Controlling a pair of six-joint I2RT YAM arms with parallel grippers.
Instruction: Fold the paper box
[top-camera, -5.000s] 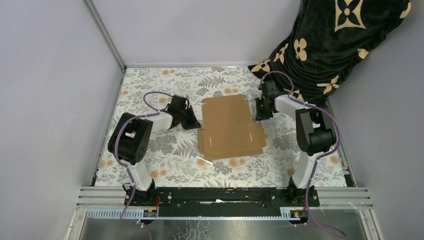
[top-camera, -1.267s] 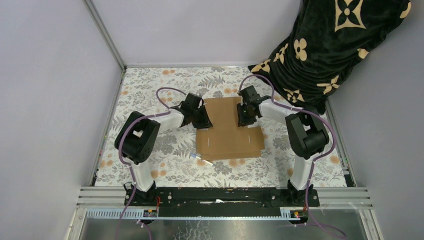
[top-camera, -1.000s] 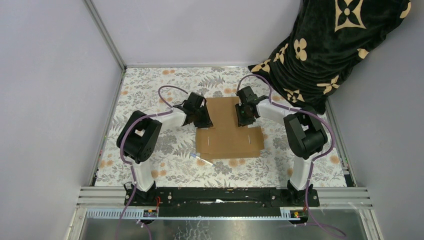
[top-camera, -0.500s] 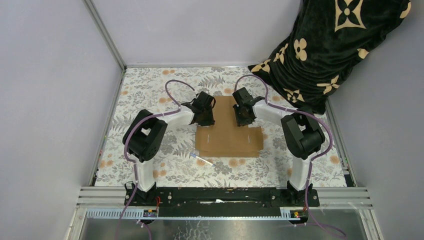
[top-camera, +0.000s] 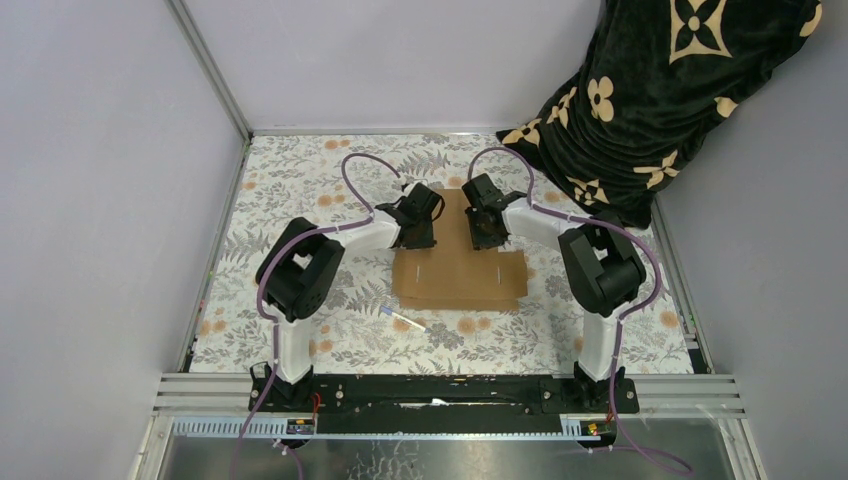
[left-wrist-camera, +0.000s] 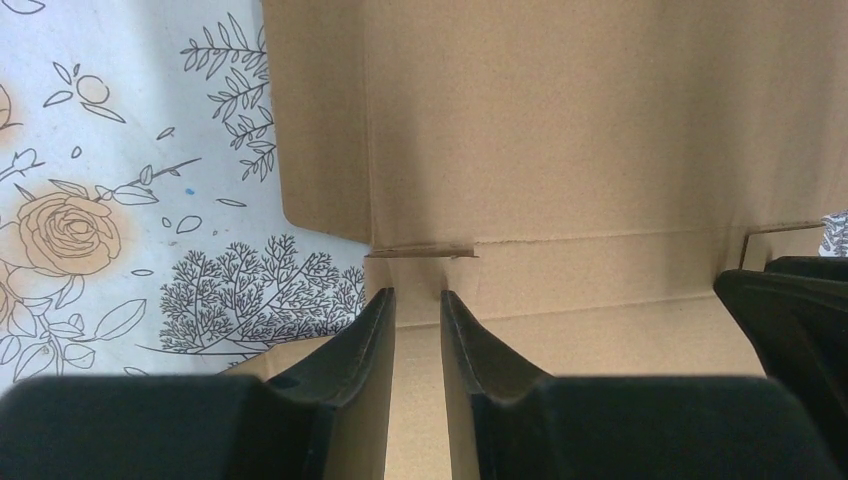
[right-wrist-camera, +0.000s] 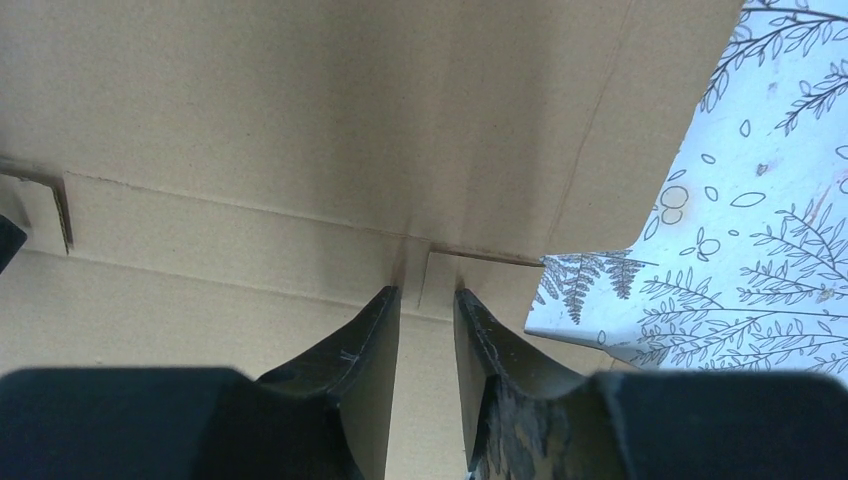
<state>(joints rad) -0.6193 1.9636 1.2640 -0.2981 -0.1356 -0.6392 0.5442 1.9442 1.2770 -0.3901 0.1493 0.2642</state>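
The paper box (top-camera: 458, 275) is a brown cardboard sheet lying on the flowered table cover, its wider part toward me. Its narrower rear panel (top-camera: 452, 210) runs back between the two grippers. My left gripper (top-camera: 418, 232) bears on the sheet's left side and my right gripper (top-camera: 487, 232) on its right side. In the left wrist view the left gripper (left-wrist-camera: 418, 295) has its jaws a narrow gap apart over the cardboard (left-wrist-camera: 560, 130), just below a slit and crease. In the right wrist view the right gripper (right-wrist-camera: 427, 292) stands the same way over the cardboard (right-wrist-camera: 300, 110). Nothing is pinched between either pair.
A small white stick (top-camera: 405, 319) lies on the cover near the box's front left corner. A dark cloth with tan flower marks (top-camera: 660, 100) fills the back right corner. Metal frame rails and grey walls bound the table.
Both grippers have moved inward toward each other along the box's rear part. The box's rear outline has become more hidden. The right jaws have parted slightly.
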